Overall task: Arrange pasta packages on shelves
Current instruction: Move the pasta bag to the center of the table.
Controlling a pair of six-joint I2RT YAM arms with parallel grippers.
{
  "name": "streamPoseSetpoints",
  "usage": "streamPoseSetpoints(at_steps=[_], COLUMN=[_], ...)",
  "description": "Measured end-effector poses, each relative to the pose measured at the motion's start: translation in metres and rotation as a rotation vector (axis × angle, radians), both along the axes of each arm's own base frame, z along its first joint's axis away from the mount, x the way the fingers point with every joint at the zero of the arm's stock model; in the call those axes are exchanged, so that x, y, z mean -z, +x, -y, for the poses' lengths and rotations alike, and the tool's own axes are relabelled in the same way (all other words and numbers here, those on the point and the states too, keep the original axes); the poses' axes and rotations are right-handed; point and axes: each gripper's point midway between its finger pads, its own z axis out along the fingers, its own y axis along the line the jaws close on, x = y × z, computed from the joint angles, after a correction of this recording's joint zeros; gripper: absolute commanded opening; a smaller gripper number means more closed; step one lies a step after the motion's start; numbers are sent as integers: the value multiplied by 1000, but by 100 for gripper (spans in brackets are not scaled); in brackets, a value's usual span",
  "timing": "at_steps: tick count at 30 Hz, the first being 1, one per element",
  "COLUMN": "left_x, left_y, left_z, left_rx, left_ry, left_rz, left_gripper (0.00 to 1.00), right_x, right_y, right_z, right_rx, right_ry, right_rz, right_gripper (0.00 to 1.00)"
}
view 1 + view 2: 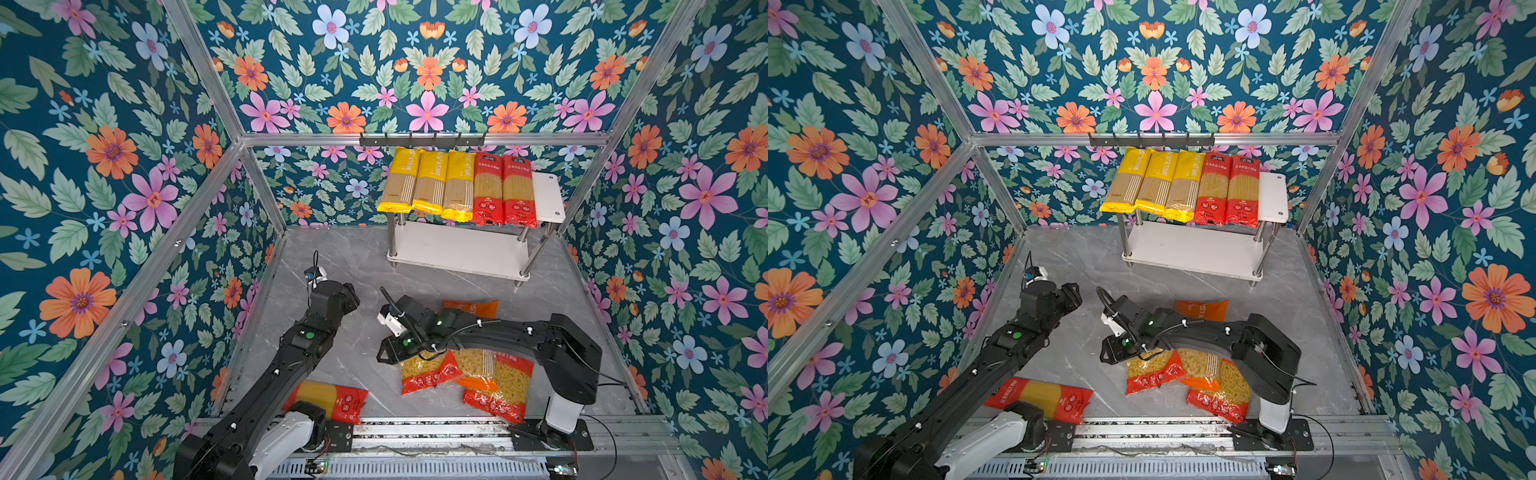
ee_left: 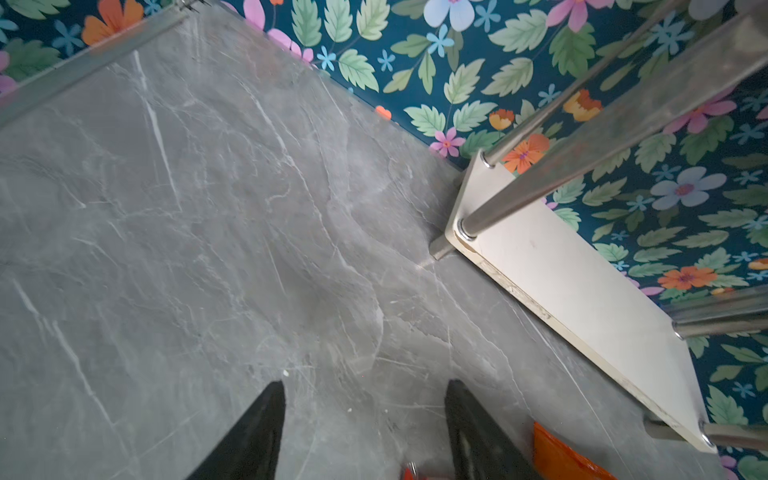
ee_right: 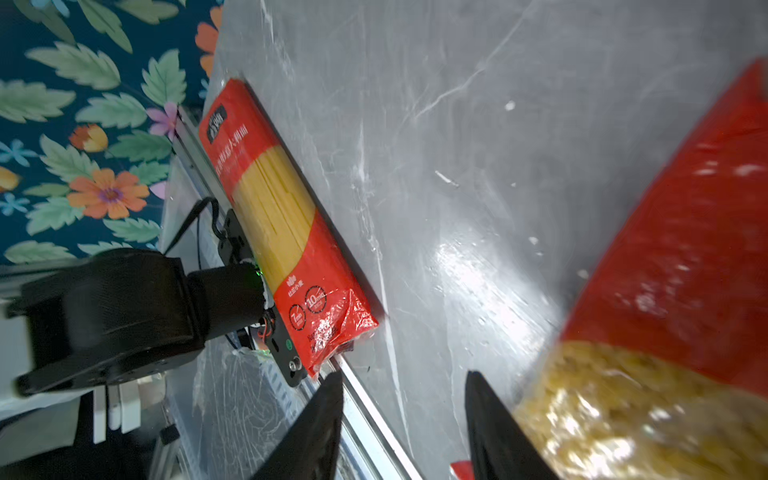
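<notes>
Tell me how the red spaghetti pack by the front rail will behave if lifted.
The red spaghetti pack probably stays fairly stiff: its clear window shows straight strands packed full length. Its glossy film glints, so it may slip. The crinkled end looks slack and would likely fold if pinched there.

five spaghetti packs (image 1: 457, 187) atop shelves (image 1: 549, 195), four bags (image 1: 428, 372) loose in front

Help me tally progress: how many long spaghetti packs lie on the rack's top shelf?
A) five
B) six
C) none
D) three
A: three yellow packs and two red packs lie side by side on the top shelf; a third red pack lies down on the table.
</notes>
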Motion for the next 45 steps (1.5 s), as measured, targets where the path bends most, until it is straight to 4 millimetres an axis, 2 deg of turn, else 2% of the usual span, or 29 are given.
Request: streamPoseSetpoints(at_steps=[2,6,9,16,21,26,33,36,40,42,45], left_x=[-11,-23,-26,-37,-32,-28,-27,-31,-32,-29,-21], left_y=[2,4,5,9,9,10,13,15,17,18,21], left_z=[-9,-25,-34,-43,-35,-31,-24,-21,-17,-15,-9], left_rx=[-23,-58,-79,-84,-46,-33,-4,11,16,26,51], left_ry=[19,58,70,60,32,3,-18,-30,-54,-60,-78], left_rz=[15,30,25,38,28,23,19,31,36,32,19], left_gripper=[68,68,69,69,68,68,67,67,67,67,67], right_x=[3,20,35,53,67,74,76,72,67,66,64], right_y=[-8,-37,-50,-61,-71,-76,-65,-50,-9,15,40], right_z=[-17,-49,-60,-75,-81,-90,-86,-77,-49,-29,1], right_rx=[-57,-206,-286,-386,-446,-483,-445,-402,-266,-171,-43], right_ry=[3,-27,-69,-109,-149,-154,-185,-184,-222,-252,-283], right_rz=[19,51,68,118,155,196,233,232,222,212,184], right_gripper=[58,62,66,67,65,52,28,21,17,16,16])
